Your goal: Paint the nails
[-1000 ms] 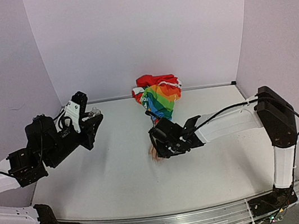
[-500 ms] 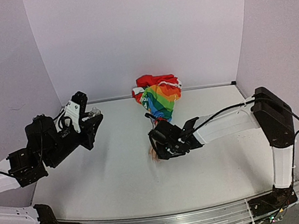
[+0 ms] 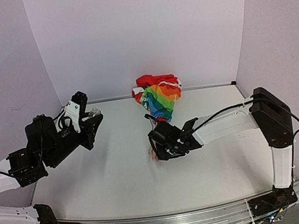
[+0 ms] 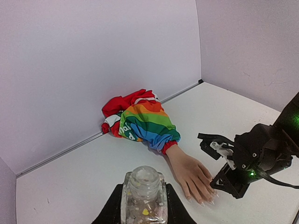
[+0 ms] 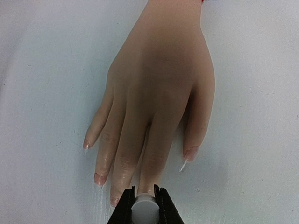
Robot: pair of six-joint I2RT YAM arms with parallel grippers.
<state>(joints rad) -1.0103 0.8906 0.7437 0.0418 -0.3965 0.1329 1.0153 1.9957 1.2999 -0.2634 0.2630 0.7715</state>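
The fake hand (image 5: 159, 88) lies flat on the white table, fingers pointing at my right wrist camera, its rainbow sleeve (image 3: 161, 100) bunched at the back wall. Its nails (image 5: 190, 153) are small and pale pink. My right gripper (image 5: 144, 207) is shut on a white round brush cap (image 5: 144, 211), directly over the tip of the index finger, whose nail is hidden. In the top view it (image 3: 163, 144) covers most of the hand. My left gripper (image 4: 144, 205) is shut on a small clear bottle (image 4: 144, 196), open-necked, held up at the left, apart from the hand (image 4: 189, 170).
The sleeve (image 4: 145, 122) rests against the back wall. White walls close in the table on the left, back and right. My right arm (image 3: 225, 124) stretches across the right half of the table.
My right gripper has edged slightly left along the fingertips with the brush cap in it. The left arm and bottle have not moved.
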